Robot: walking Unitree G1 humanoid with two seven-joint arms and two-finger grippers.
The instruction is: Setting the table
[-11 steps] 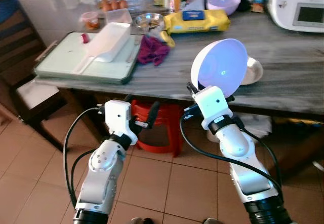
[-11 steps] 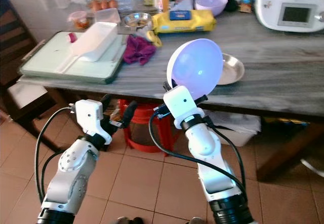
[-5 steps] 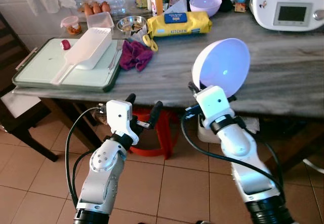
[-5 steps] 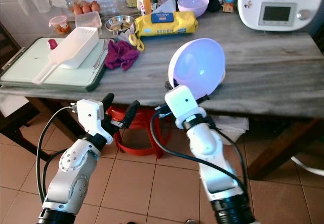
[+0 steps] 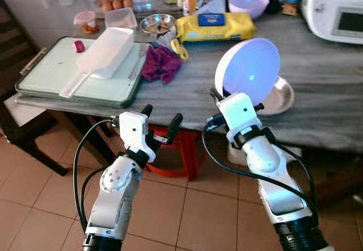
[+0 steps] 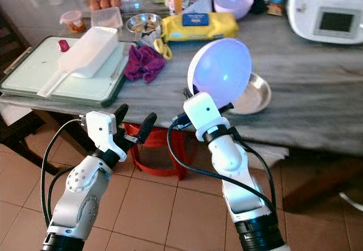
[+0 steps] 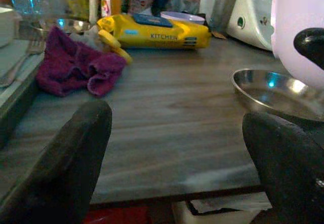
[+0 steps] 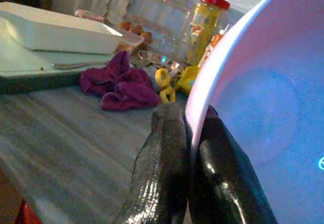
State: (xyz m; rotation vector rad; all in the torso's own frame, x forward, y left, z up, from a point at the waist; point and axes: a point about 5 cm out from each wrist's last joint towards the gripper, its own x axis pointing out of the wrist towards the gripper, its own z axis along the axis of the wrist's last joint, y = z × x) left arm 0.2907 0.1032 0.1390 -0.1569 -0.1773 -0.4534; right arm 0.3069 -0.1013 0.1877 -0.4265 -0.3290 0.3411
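Observation:
My right gripper (image 8: 188,148) is shut on the rim of a pale lilac bowl (image 5: 248,71), which I hold tilted on edge above the front edge of the grey table (image 5: 187,92). Just behind the bowl lies a shallow steel plate (image 5: 281,97). My left gripper (image 5: 161,126) stands open in front of the table's front edge, holding nothing. Its black fingers (image 7: 55,168) frame the tabletop in the left wrist view.
A pale green tray (image 5: 51,78) with a white long dish (image 5: 108,52) and a fork sits at the left. A crumpled purple cloth (image 5: 161,63), a yellow packet (image 5: 215,25), a small steel bowl (image 5: 156,22), a second lilac bowl (image 5: 248,2) and a white appliance (image 5: 334,7) stand behind. A red stool (image 5: 178,149) sits under the table.
The camera has shifted, so the whole table sits differently in the picture and the steel plate shows again behind the bowl. Both grippers have moved, keeping about the same height.

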